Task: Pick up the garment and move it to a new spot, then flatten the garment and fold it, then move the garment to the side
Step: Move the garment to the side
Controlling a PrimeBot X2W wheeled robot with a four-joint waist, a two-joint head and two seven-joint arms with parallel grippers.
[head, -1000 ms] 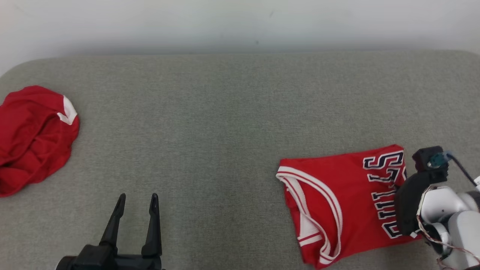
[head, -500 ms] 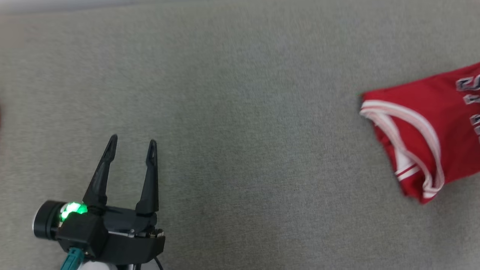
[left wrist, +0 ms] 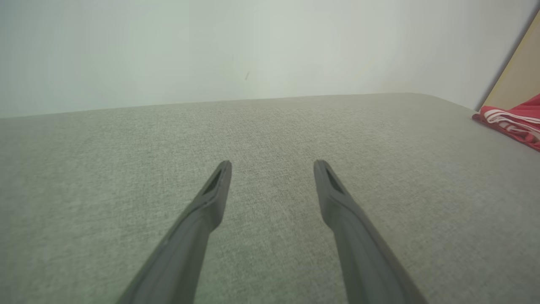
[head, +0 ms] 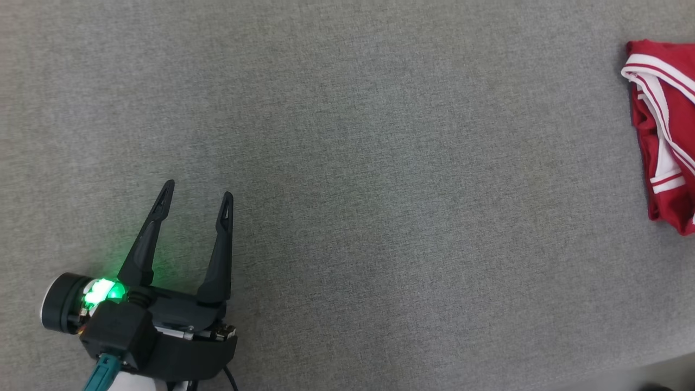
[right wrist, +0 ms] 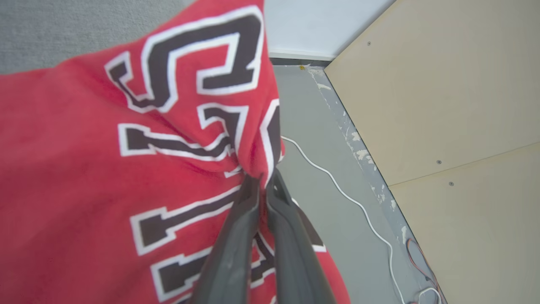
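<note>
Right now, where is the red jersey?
The red jersey lies at the head view's far right edge on the grey surface, far from the open left gripper; the right gripper pinches its lettered edge.

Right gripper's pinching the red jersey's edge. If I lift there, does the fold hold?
Probably not: the jersey bunches and creases at the right gripper, so it looks floppy. Seems thin and light; one pinch should carry it, but layers would likely sag open.

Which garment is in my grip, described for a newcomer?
On the wide grey surface, look to the right edge of the head view: the red jersey is there. White-striped trim and black, white-outlined letters set it apart from the plain grey, and the right pincer is shut on it.
</note>
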